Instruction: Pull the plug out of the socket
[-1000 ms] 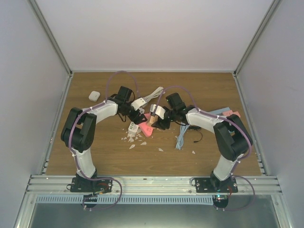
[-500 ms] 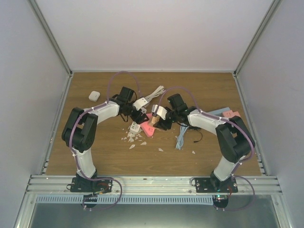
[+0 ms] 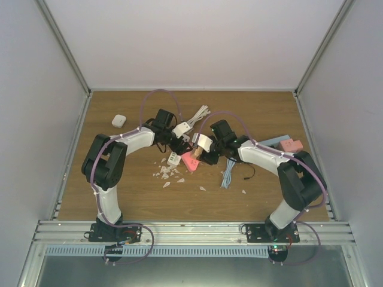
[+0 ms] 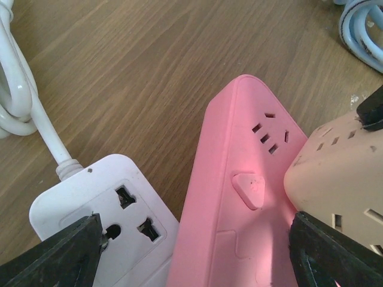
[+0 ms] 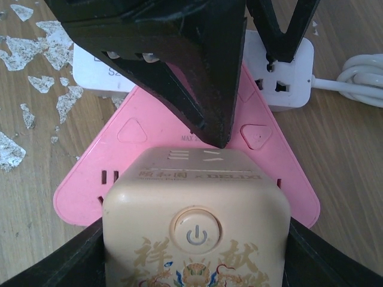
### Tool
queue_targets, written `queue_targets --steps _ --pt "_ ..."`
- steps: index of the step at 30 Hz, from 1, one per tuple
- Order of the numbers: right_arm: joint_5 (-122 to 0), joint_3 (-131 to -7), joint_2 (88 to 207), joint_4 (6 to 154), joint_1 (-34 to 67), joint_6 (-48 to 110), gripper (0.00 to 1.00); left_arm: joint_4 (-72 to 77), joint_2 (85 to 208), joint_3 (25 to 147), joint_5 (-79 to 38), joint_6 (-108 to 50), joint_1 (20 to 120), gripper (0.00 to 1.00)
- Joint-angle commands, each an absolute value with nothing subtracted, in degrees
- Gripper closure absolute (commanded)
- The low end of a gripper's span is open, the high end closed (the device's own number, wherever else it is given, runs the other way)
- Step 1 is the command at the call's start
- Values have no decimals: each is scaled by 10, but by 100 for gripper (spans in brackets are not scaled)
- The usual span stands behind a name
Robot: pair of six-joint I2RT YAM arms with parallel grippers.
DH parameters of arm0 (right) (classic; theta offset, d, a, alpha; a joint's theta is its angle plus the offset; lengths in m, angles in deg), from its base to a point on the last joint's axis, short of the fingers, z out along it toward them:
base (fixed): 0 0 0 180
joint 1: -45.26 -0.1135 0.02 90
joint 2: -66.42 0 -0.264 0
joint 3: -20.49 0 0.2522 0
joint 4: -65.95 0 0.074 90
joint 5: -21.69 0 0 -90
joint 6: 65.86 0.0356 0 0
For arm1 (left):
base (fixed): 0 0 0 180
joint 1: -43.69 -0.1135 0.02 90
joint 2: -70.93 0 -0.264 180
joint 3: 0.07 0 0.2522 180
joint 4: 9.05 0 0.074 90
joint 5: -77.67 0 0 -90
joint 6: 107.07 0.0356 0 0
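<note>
Near the middle of the top view, both arms meet over a pink socket [image 3: 190, 162] lying flat on the wooden counter [image 3: 119, 191]. A beige cube plug [image 5: 197, 197] sits on the pink socket's near edge at the bottom of the right wrist view, power button facing the camera. The right gripper [image 5: 194, 257] has its fingers clamped on the cube's two sides. The left gripper [image 4: 191, 251] has its fingers wide apart and holds nothing. In its own view one finger shows at the lower left over a white power strip [image 4: 114, 203], the other at the lower right beside the cube. In the right wrist view one left finger points down at the pink face just above the cube; whether it touches is unclear. The white strip lies touching the pink socket, its white cord [image 4: 24, 101] looping at the left edge. Torn paper scraps [image 5: 42, 60] litter the upper left of the right wrist view, and a coiled blue cable [image 4: 362, 30] shows at the upper right of the left wrist view.
</note>
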State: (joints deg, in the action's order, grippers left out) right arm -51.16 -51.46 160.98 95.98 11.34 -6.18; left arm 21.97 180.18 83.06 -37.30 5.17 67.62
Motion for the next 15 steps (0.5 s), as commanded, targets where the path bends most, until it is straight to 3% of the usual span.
queue_targets --steps 1,9,15 --pt "-505 -515 1531 1004 113 -80 74 295 1875 798 -157 78 650 16" --pt "-394 -545 1530 1056 116 -41 75 285 1866 785 -91 93 670 15" --pt "-401 -554 1519 1059 121 -24 76 279 1863 780 -75 95 676 15"
